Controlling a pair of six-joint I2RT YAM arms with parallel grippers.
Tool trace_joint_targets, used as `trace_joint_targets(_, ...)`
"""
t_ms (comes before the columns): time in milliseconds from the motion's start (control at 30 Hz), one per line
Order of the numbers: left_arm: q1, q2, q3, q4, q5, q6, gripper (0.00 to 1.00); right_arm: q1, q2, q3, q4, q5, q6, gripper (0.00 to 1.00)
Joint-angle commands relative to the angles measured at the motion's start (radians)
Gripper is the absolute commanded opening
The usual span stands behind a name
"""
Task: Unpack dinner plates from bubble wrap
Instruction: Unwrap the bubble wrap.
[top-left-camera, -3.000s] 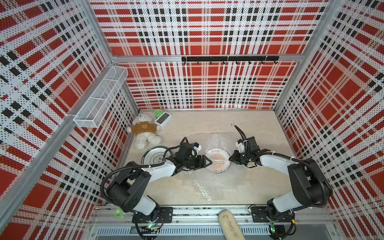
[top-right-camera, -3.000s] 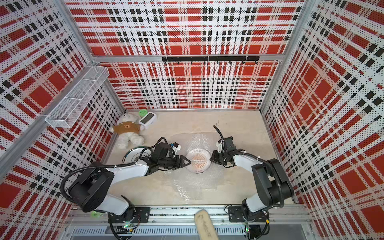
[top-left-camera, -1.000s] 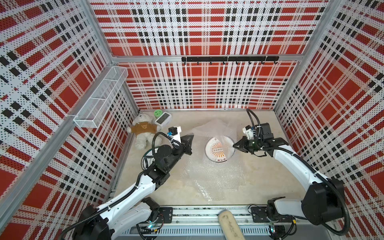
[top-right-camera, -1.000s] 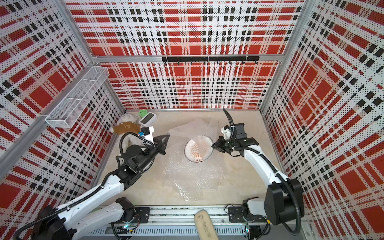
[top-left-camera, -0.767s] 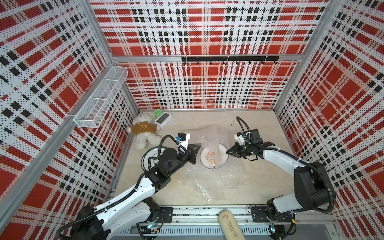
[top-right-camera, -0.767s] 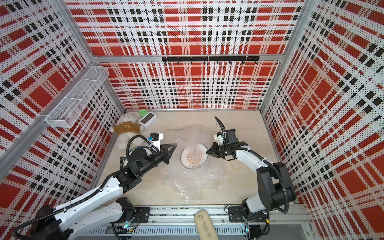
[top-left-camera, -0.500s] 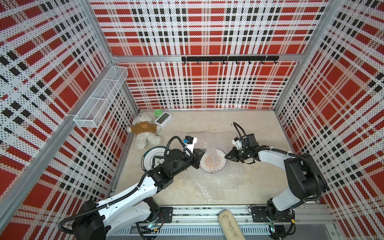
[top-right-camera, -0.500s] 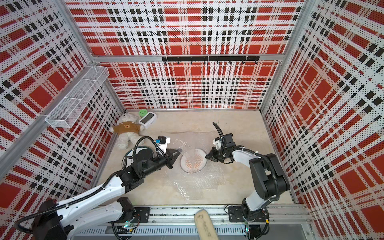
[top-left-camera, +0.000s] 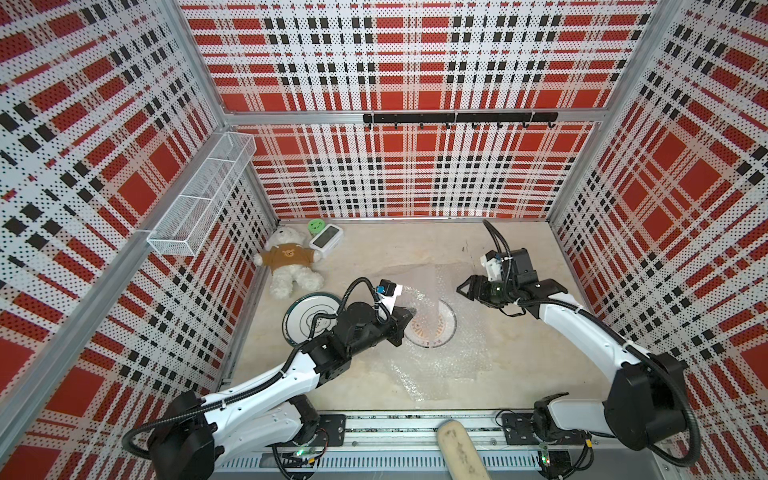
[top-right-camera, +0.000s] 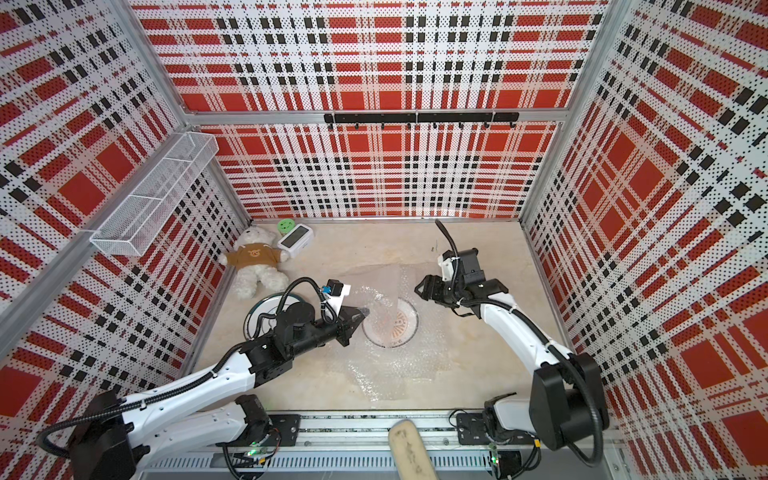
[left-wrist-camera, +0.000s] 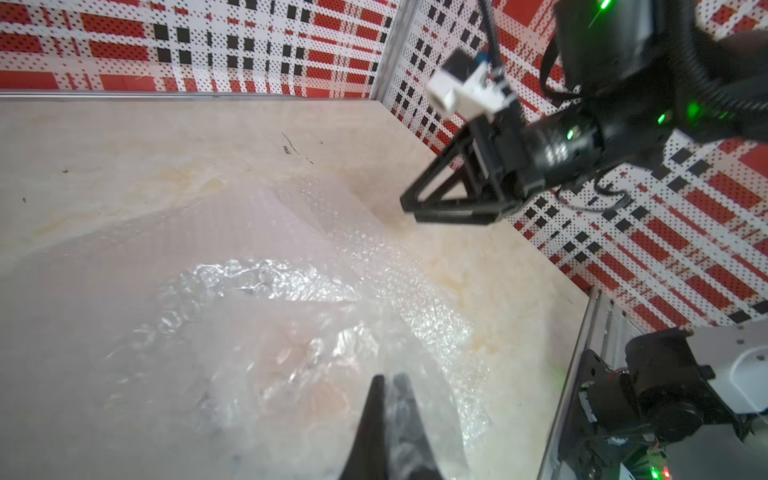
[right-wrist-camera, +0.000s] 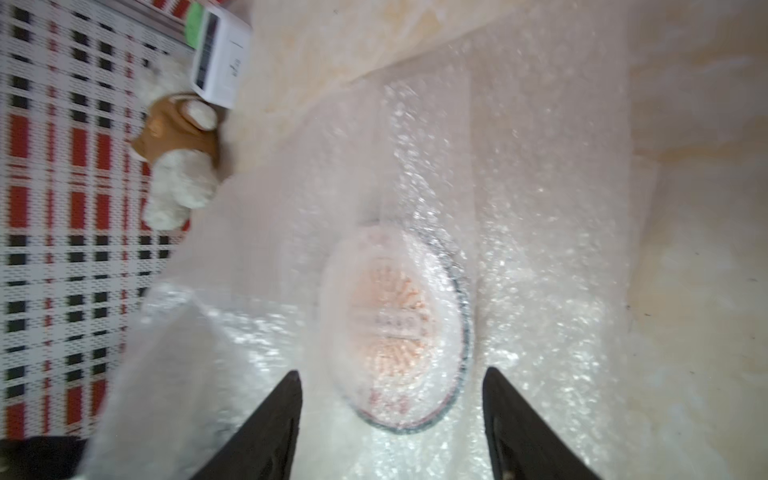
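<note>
A white dinner plate (top-left-camera: 432, 330) (top-right-camera: 390, 328) with a pinkish-red centre lies flat on the bubble wrap (top-left-camera: 451, 361) (top-right-camera: 401, 368) mid-table. My left gripper (top-left-camera: 409, 311) (top-right-camera: 363, 311) is shut on a flap of that wrap and holds it raised over the plate's left side; in the left wrist view the film veils the closed fingertips (left-wrist-camera: 384, 380). My right gripper (top-left-camera: 460, 289) (top-right-camera: 417, 289) (right-wrist-camera: 390, 374) hangs open just right of the plate, holding nothing. A second dinner plate (top-left-camera: 305, 318) with a dark rim lies bare at the left, partly hidden by my left arm.
A teddy bear (top-left-camera: 291, 266), a white clock (top-left-camera: 326, 240) and a green disc (top-left-camera: 316, 226) sit in the back left corner. A wire basket (top-left-camera: 203, 199) hangs on the left wall and a hook rail (top-left-camera: 457, 118) on the back wall. A beige handle (top-left-camera: 457, 453) lies at the front edge.
My right gripper lowered the tilted plate onto the wrap, let go, opened and rose. My left gripper rose over the plate with the wrap flap.
</note>
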Motion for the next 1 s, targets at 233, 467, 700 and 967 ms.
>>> trace_joint_targets(233, -0.061, 0.077, -0.034, 0.085, 0.006, 0.034, 0.0, 0.196, 0.129, 0.136, -0.004, -0.114, 0.029, 0.85)
trace_joint_targets(467, -0.076, 0.093, -0.047, 0.113, -0.008, 0.031, 0.0, 0.25, 0.228, 0.149, -0.005, -0.125, 0.019, 0.75)
trace_joint_targets(700, -0.078, 0.104, -0.062, 0.133, -0.018, 0.032, 0.0, 0.266, 0.245, 0.119, 0.031, -0.161, 0.041, 0.58)
trace_joint_targets(967, -0.079, 0.125, -0.065, 0.151, -0.023, 0.031, 0.0, 0.265, 0.229, 0.102, 0.044, -0.184, 0.05, 0.26)
